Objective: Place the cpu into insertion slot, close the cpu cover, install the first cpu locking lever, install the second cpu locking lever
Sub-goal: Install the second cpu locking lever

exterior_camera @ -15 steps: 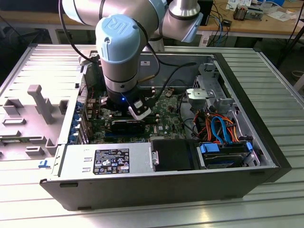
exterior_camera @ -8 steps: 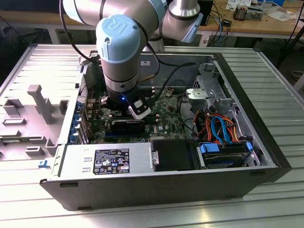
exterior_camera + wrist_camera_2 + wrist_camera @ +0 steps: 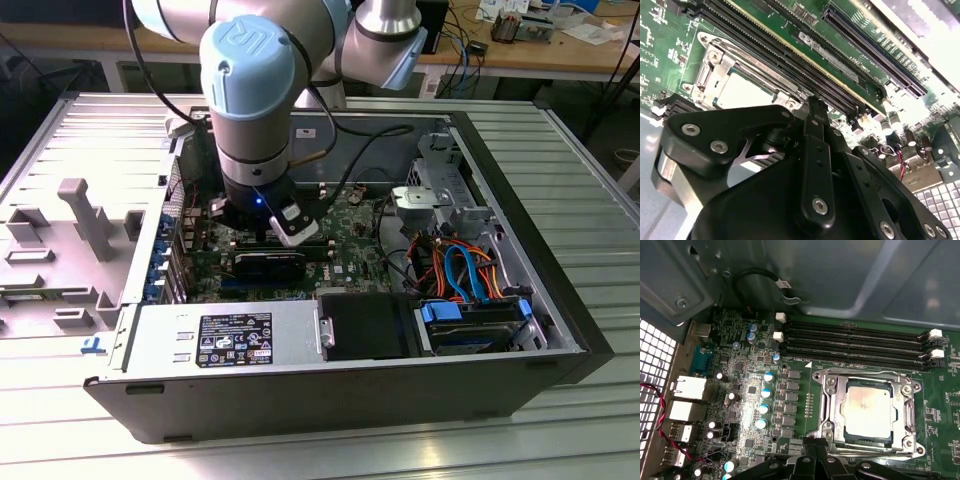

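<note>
The cpu (image 3: 867, 411) lies flat in the insertion slot (image 3: 866, 440), its dull silver top facing up; it also shows in the second wrist view as the cpu (image 3: 742, 92). The cpu cover (image 3: 832, 407) lies down around the chip as a silver frame, and the cover (image 3: 722, 62) shows again in the second wrist view. A thin metal lever (image 3: 860, 374) runs along the socket side nearest the memory slots. My gripper (image 3: 814, 447) hovers just off the socket's edge, shut, with nothing visible between its fingers (image 3: 815, 112). In the exterior view my gripper (image 3: 262, 230) reaches down into the case over the motherboard.
Long black memory slots (image 3: 855, 340) run beside the socket. Capacitors (image 3: 765, 390) and rear ports (image 3: 687, 387) stand on the other side. A black card (image 3: 270, 265), the power supply (image 3: 225, 340), a drive bay (image 3: 470, 325) with orange and blue cables (image 3: 455, 270) crowd the case.
</note>
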`<state>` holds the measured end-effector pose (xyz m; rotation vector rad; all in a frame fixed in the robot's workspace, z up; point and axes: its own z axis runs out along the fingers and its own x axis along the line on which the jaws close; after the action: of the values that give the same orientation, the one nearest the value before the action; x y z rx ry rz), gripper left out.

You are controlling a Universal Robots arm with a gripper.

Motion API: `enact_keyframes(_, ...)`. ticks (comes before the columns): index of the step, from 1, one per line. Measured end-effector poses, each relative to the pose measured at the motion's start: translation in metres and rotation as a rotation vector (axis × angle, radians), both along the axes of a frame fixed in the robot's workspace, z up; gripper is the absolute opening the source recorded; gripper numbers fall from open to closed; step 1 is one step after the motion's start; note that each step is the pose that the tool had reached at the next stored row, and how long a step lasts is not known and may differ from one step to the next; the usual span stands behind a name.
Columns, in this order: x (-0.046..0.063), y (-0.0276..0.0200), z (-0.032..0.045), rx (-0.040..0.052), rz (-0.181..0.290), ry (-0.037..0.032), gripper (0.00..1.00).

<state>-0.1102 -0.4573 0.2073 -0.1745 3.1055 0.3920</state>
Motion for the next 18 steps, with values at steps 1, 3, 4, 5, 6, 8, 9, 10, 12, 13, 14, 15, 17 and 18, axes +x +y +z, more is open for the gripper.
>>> enact_keyframes(1,0.0001,0.0000,0.0000,-0.0002,0.000,0.0002,0.11)
enact_keyframes(3,0.0002,0.0000,-0.0005,-0.0001,0.000,0.0005,0.11)
enact_keyframes(4,0.0002,0.0001,-0.0012,0.0003,0.000,0.0006,0.11)
enact_keyframes(5,0.0002,0.0001,-0.0022,0.0006,0.000,0.0009,0.11)
enact_keyframes(6,0.0002,0.0001,-0.0032,0.0012,0.000,0.0012,0.11)
enact_keyframes(8,0.0002,0.0006,-0.0048,0.0028,0.000,0.0017,0.11)
enact_keyframes(9,0.0002,0.0010,-0.0054,0.0036,0.000,0.0019,0.11)
enact_keyframes(10,0.0002,0.0015,-0.0061,0.0051,0.000,0.0017,0.11)
enact_keyframes(12,0.0002,0.0024,-0.0082,0.0093,0.000,0.0012,0.11)
enact_keyframes(13,0.0002,0.0024,-0.0087,0.0095,0.000,0.0015,0.11)
enact_keyframes(14,0.0001,0.0022,-0.0089,0.0097,0.000,0.0015,0.11)
enact_keyframes(15,0.0001,0.0018,-0.0091,0.0102,0.000,0.0015,0.11)
enact_keyframes(17,0.0002,0.0008,-0.0093,0.0106,0.000,0.0012,0.11)
enact_keyframes(18,0.0002,0.0007,-0.0095,0.0103,-0.001,0.0013,0.11)
